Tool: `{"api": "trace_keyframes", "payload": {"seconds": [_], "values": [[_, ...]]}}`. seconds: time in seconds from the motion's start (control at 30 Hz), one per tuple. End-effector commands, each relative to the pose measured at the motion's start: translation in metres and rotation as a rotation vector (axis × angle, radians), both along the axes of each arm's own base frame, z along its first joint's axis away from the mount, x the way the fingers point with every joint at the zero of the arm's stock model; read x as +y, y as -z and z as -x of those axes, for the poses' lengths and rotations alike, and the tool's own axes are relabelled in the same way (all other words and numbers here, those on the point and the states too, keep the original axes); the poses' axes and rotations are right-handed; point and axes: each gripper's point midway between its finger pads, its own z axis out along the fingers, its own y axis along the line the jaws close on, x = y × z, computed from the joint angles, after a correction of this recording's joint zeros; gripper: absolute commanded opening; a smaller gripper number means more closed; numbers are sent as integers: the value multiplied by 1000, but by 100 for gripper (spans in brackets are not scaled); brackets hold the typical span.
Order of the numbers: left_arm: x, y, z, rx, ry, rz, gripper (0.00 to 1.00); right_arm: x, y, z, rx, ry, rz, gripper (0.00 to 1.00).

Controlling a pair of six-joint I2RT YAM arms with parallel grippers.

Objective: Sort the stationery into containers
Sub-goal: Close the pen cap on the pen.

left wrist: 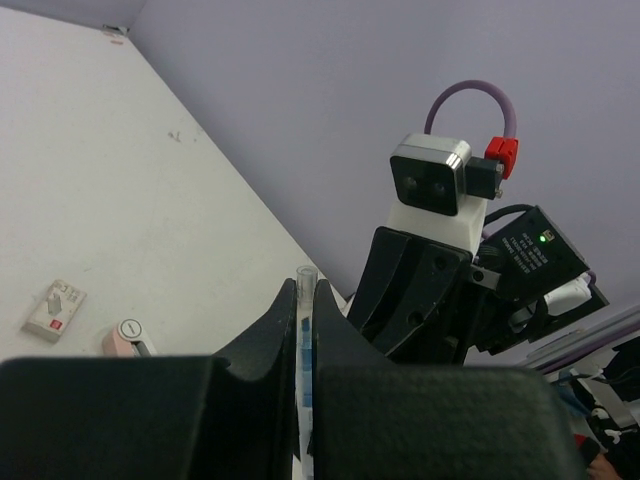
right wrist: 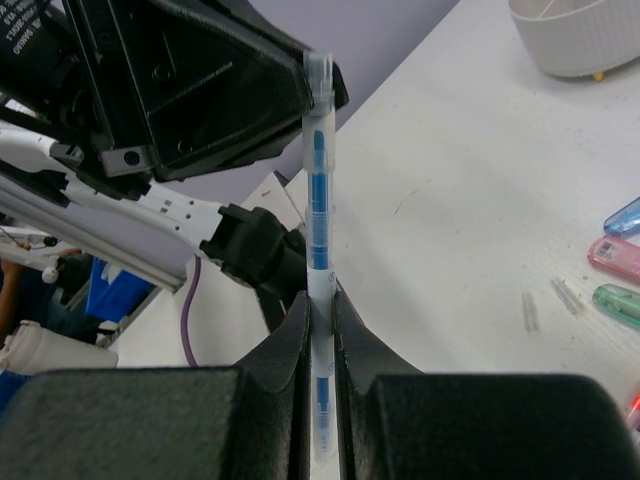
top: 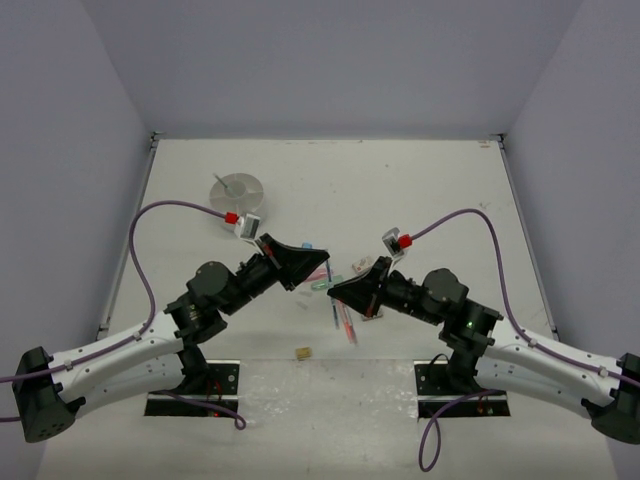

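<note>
Blue pen (right wrist: 318,200) sits clamped between left fingers (left wrist: 262,338) and right fingers (right wrist: 356,345).

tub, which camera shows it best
Top external: the whole round tub is seen from above, with its inner dividers visible. The right wrist catches only part of the tub, its ribbed wall, at the top edge of the picture. The left wrist does not show it.
</note>
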Motion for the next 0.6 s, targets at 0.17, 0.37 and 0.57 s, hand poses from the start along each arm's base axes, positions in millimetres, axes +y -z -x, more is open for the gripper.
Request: {"api": "trace_keyframes", "payload": {"seconds": [0.17, 0.37, 0.57], "values": [[0, 7, 3, 21, 19, -7, 0, -2, -54, -31, -125, 149, -64, 0], [-1, 13, 0, 40, 6, -58, 0, 24, -69, -19, -249, -7, -14, 0], [-2, 22, -2, 53, 2, -104, 0, 12, -62, -37, -257, 120, -34, 0]]}}
